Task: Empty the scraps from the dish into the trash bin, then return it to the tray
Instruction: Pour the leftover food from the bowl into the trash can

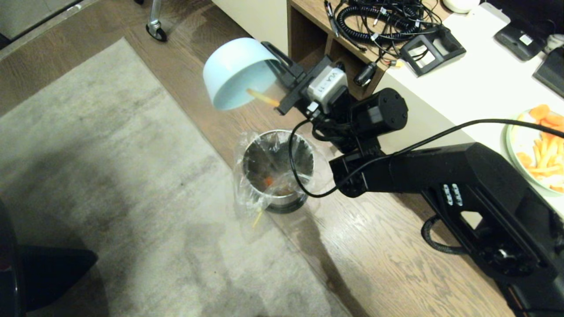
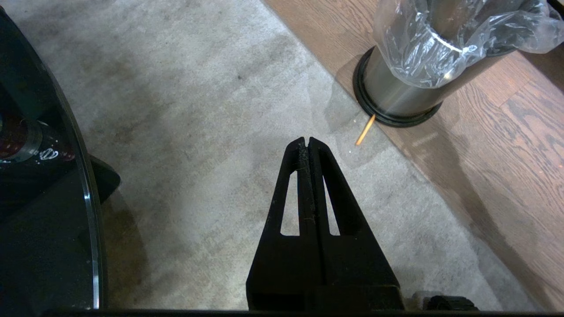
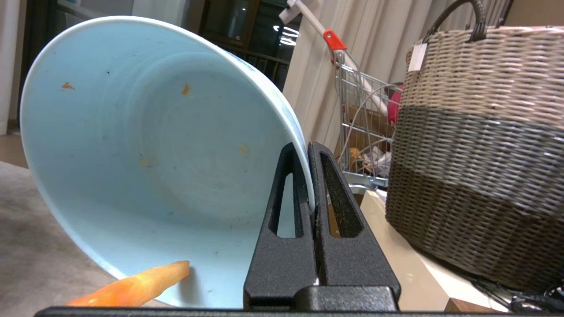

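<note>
The dish [image 1: 235, 70] hangs tipped on its side above and behind the trash bin [image 1: 277, 169], its mouth facing down toward it. My right gripper [image 1: 277, 66] is shut on the dish's rim; in the right wrist view one finger lies inside the dish [image 3: 145, 154] and the other outside it, at the gripper [image 3: 307, 147]. One orange carrot stick [image 1: 263, 97] pokes out over the lower rim [image 3: 132, 288]; only small crumbs cling inside. Scraps [image 1: 269, 181] lie in the lined steel trash bin [image 2: 410, 92]. My left gripper [image 2: 305, 140] is shut and empty, high over the carpet. The tray is out of view.
A stray stick [image 1: 257, 219] lies on the grey carpet [image 1: 110, 176] beside the bin's base. A pale-green plate [image 1: 507, 141] of orange pieces sits on the white counter [image 1: 476, 79], with cables [image 1: 383, 22] behind. A woven basket [image 3: 480, 145] stands near the right gripper.
</note>
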Robot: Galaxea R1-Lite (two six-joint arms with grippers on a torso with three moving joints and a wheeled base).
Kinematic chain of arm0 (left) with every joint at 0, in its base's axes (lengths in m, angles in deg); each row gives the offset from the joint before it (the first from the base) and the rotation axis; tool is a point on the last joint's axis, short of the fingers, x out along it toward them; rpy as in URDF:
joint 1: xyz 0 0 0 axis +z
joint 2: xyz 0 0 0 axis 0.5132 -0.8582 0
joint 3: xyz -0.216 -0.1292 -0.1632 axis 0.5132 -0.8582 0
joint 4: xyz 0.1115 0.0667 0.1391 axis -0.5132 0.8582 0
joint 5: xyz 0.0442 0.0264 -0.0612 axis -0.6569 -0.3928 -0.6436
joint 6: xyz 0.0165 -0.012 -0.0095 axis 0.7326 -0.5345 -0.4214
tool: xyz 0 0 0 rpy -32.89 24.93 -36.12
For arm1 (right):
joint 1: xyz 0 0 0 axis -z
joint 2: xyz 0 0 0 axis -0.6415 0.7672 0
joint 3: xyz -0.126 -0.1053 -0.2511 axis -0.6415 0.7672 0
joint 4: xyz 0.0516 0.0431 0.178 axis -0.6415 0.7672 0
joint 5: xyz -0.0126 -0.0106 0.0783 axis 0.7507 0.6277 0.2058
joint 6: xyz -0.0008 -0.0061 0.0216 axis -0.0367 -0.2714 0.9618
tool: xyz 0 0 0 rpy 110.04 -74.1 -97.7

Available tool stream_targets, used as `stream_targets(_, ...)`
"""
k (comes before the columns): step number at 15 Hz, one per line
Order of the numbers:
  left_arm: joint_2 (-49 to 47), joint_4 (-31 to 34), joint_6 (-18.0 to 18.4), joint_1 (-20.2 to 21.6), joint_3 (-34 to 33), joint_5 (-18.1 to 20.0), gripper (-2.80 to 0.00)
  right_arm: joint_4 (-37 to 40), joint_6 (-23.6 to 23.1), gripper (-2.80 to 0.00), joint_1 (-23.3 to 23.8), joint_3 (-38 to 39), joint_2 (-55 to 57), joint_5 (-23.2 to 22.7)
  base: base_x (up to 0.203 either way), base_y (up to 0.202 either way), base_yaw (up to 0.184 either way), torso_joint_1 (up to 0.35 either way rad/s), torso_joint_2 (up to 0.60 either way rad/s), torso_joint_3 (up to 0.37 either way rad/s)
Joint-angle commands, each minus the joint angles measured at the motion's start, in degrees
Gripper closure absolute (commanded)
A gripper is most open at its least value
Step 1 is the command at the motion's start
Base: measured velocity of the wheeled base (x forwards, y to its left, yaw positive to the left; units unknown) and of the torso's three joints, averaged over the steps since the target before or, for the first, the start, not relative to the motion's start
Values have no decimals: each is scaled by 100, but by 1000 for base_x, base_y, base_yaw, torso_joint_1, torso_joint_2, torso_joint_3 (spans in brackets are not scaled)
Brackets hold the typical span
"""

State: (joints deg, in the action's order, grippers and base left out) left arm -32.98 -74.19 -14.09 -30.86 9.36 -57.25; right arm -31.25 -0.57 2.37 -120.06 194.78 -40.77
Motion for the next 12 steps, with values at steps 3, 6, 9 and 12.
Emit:
stream_targets(3, 2, -4, -4, -2, 0, -4, 0, -276, -18, 0, -9, -84, -100, -269, 0, 0, 0, 0, 0, 0)
stream_targets(6, 2, -4, -2, 6, 0, -4, 0, -276, 45, 0, -16, -244, -129, -389, 0, 0, 0, 0, 0, 0)
stream_targets(9, 2, -4, 0, -1, 0, -4, 0, -276, 56, 0, -40, -239, -259, -389, 0, 0, 0, 0, 0, 0)
stream_targets(12, 2, -4, 0, 6, 0, -4, 0, -276, 105, 0, -106, -226, -298, -401, 0, 0, 0, 0, 0, 0)
